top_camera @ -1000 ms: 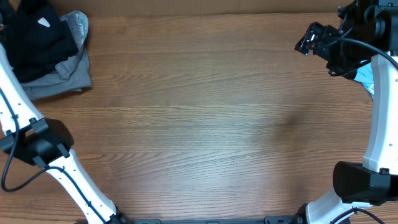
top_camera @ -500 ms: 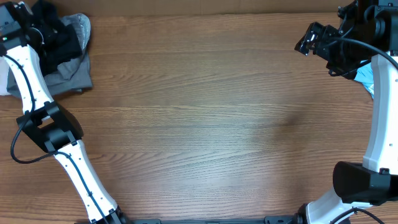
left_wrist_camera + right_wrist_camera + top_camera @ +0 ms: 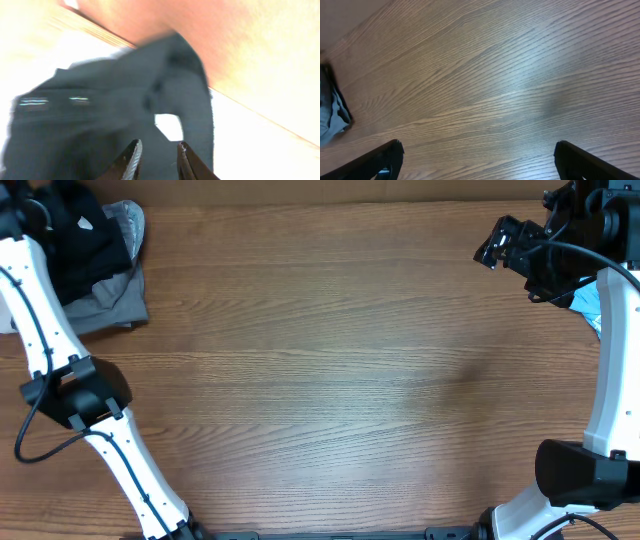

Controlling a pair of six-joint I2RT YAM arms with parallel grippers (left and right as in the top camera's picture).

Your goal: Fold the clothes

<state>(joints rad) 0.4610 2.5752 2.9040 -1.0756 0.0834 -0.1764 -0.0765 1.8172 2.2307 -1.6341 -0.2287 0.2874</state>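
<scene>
A black T-shirt point(image 3: 85, 240) with a white tag point(image 3: 85, 222) lies bunched on a grey T-shirt point(image 3: 105, 305) in the table's far left corner. My left arm point(image 3: 35, 310) reaches up into that corner. In the blurred left wrist view my left gripper point(image 3: 159, 152) hovers right over the dark cloth point(image 3: 100, 125) and its white tag point(image 3: 168, 126). Its fingers point(image 3: 131, 159) stand a narrow gap apart, and nothing shows pinched at the tips. My right gripper point(image 3: 492, 245) hangs wide open over bare wood at the far right, also empty in its wrist view point(image 3: 477, 146).
A light blue cloth point(image 3: 592, 308) pokes out behind my right arm at the right edge. The wooden table point(image 3: 320, 380) stretches between the two arms. The pile shows small at the left edge of the right wrist view point(image 3: 330, 112).
My left arm swung in from beyond the left edge to the far left corner. The black shirt bunched up and its tag shifted slightly right. The right arm stayed still.
</scene>
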